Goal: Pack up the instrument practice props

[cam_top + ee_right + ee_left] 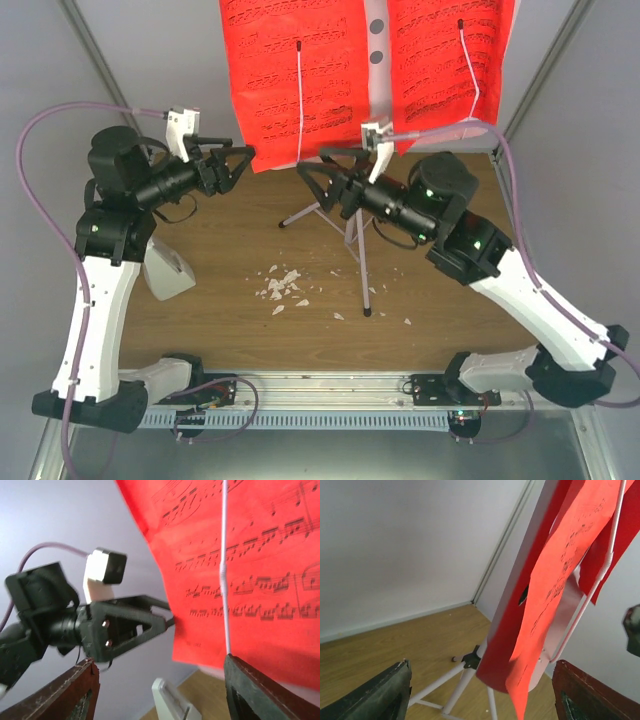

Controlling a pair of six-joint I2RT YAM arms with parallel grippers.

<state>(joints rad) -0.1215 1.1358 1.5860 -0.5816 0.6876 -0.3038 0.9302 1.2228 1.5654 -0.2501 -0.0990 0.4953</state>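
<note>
The music stand's pale perforated plate [376,40] stands at the back on silver tripod legs [360,250]. Two red sheets of printed music hang on it, one on the left [270,80] and one on the right [430,60], each behind a white wire arm [300,100]. My left gripper [243,158] is open at the left sheet's lower-left corner; in the left wrist view [480,700] the sheet [555,595] hangs ahead between the jaws. My right gripper [312,178] is open and empty just below that sheet [250,555]. The white metronome [168,268] stands by the left arm.
Small white crumbs [285,285] lie on the wooden table in front of the tripod. Grey walls close in the back and both sides. In the right wrist view the left gripper [167,620] touches the sheet's edge, and the metronome's top [172,702] shows below.
</note>
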